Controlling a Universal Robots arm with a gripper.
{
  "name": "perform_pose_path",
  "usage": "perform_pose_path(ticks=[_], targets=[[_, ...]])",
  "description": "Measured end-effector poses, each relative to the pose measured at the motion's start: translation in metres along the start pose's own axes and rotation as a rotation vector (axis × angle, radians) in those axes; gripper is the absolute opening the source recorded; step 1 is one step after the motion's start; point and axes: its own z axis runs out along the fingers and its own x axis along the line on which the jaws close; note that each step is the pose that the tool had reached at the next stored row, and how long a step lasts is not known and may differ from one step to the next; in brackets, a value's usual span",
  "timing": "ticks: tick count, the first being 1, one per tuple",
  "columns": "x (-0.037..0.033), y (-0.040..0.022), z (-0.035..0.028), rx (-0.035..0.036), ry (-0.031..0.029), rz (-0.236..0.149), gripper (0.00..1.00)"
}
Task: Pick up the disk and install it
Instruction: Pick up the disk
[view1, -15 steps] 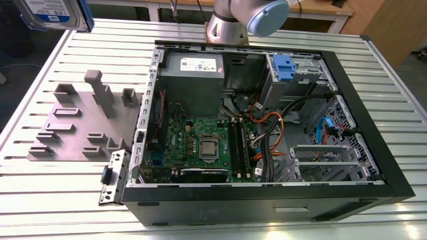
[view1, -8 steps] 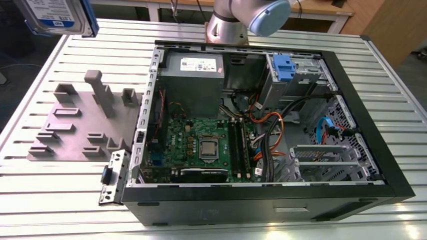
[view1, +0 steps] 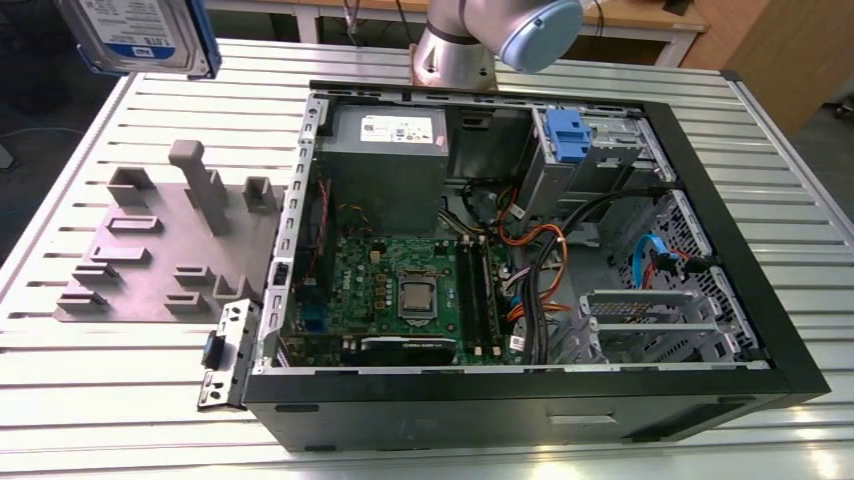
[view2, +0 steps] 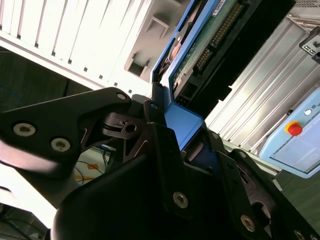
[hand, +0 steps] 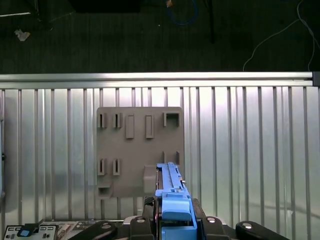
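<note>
Your disk (view1: 134, 35) hangs clear of the surface (view1: 120, 400), in the upper left corner of the exterior view. It is a flat silver-grey metal slab with a blue-and-white label facing the camera. The print on the label is too small to make out. A blue plastic bracket runs along its edges.

In the second wrist view, the gripper (view2: 182, 125) has its black fingers (view2: 155, 125) clamped on either side of that blue bracket. The disk's green circuit board and a row of connector pins are exposed beyond them.

The first wrist view looks past the held disk at a matt grey fixture plate (hand: 140, 150), square, with raised slots and blocks. It lies flat on the ribbed aluminium surface.

In the exterior view you will find an open black computer case (view1: 534, 410) lying on its side at centre right. Inside it:
- At upper centre, a grey metal power-supply box (view1: 387, 170) carries a white sticker, text illegible.
- At upper right, a small blue plastic clip (view1: 567, 135) sits in the drive bay.
- At lower centre lies a green motherboard (view1: 400, 280).
- To the right of the board run orange and black cables (view1: 534, 245).

The arm (view1: 487, 35), smooth silver with a pale blue cap, stands beyond the case at top centre.
</note>
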Motion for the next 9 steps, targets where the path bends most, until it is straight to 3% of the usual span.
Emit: perform_pose_path(ticks=[3, 9], targets=[[0.0001, -0.0042, 0.0007, 0.0, 0.0, 0.0, 0.37], [0.0002, -0.0049, 0.0007, 0.0, 0.0, 0.0, 0.37]])
